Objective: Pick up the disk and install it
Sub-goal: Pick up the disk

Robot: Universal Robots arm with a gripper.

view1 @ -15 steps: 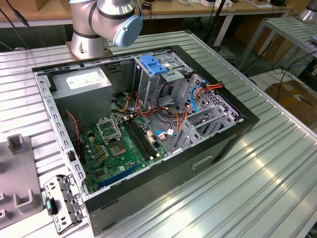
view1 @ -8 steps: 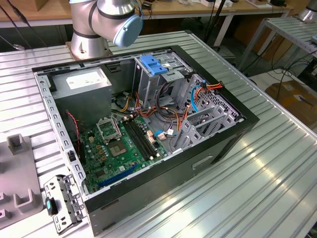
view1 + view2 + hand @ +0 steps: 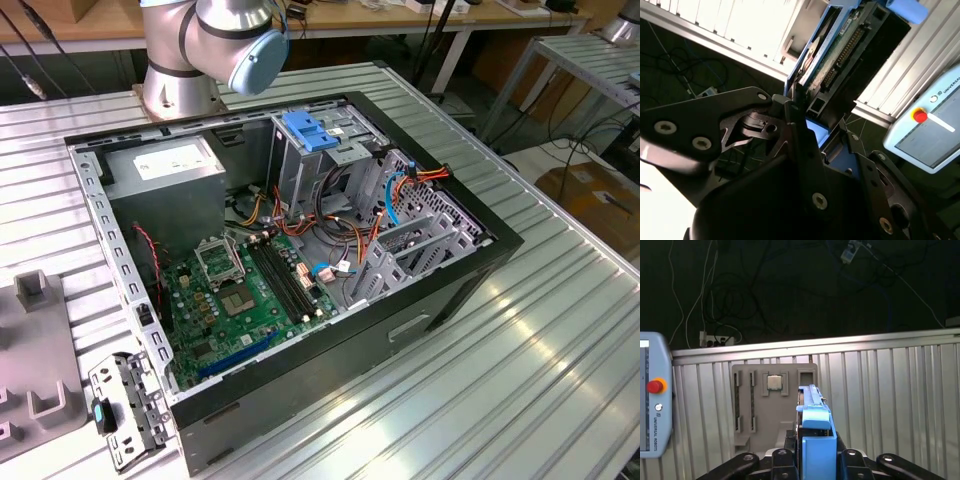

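Robotics lab: robot arm base [image 3: 178,85] on ribbed aluminium table [image 3: 540,370], open computer case [image 3: 400,335], teach pendant [image 3: 652,405], cable-strewn workbenches [image 3: 350,15] beyond table's far edge.

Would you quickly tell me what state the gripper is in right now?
The gripper is shut on the flat dark disk with blue plastic rails.

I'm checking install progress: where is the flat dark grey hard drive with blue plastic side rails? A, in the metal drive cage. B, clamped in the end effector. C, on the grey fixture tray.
B: in the first wrist view the blue-railed hard drive sits clamped in the end effector.
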